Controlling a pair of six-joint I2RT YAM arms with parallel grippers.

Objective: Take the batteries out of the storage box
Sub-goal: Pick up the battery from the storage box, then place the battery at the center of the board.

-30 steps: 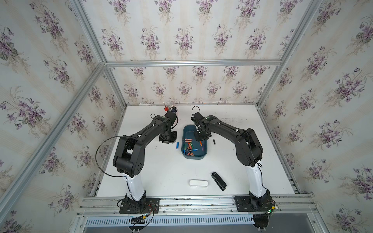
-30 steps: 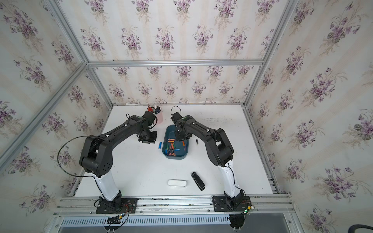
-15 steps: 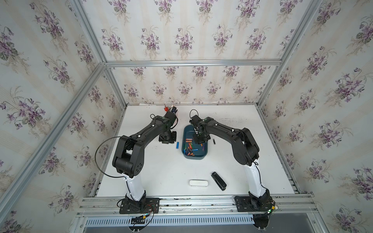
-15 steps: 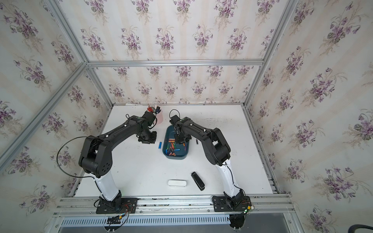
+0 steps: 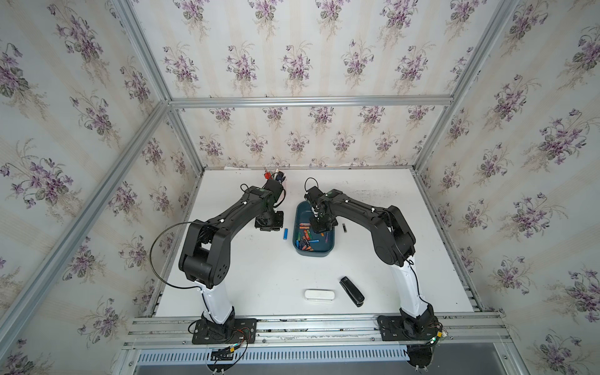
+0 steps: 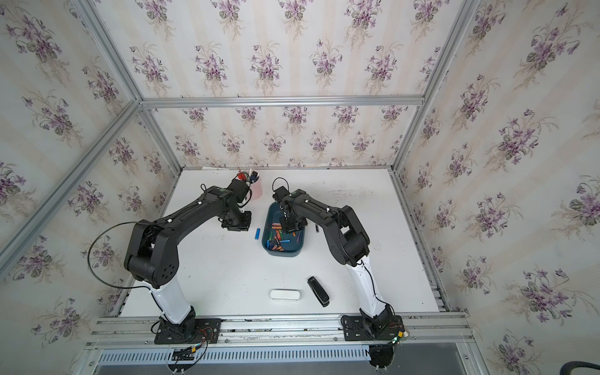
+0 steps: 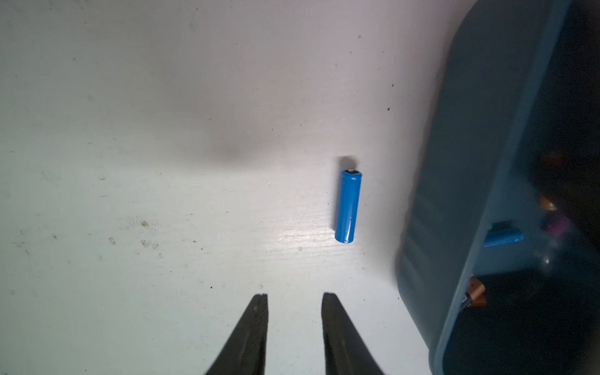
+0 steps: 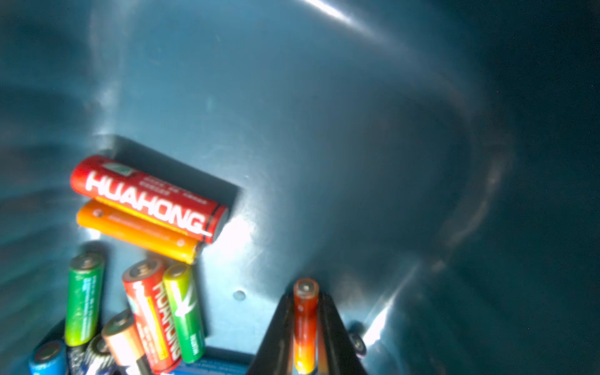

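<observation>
The right gripper (image 8: 306,297) is clamped on an orange-to-red cylindrical battery (image 8: 304,328), which runs lengthwise between the two black fingers with its metal cap just past their tips. It hangs low inside the dark teal shallow plastic storage box (image 8: 324,130), whose bare floor lies ahead of the fingertips. Beside the gripper, toward the left arm, the other loose batteries (image 8: 152,302) crowd together: a red battery lettered HUAHONG (image 8: 147,198) lies against an orange one (image 8: 136,232), with green, red, blue and peach ones nearer. None of them touches the fingers.

In a top view the right gripper (image 5: 319,227) sits over the box's far half. Just outside the box, on the gripper's outer side, a small black cylinder (image 5: 344,228) lies on the white table (image 5: 373,201). The right arm rises from the near rail, elbow high, and its wrist bends down into the box.

The left gripper (image 7: 294,297) holds nothing. Its fingers are parted over bare table. Ahead of it and toward the box lies a blue cylindrical battery (image 7: 348,206), near the box wall but not touching it. The left arm (image 6: 194,211) arches likewise, wrist down. Behind it stands a pink cup of pens (image 6: 256,190). Well apart, near the rail, lie a white oblong case (image 5: 319,295) and a black oblong object (image 5: 351,291).
</observation>
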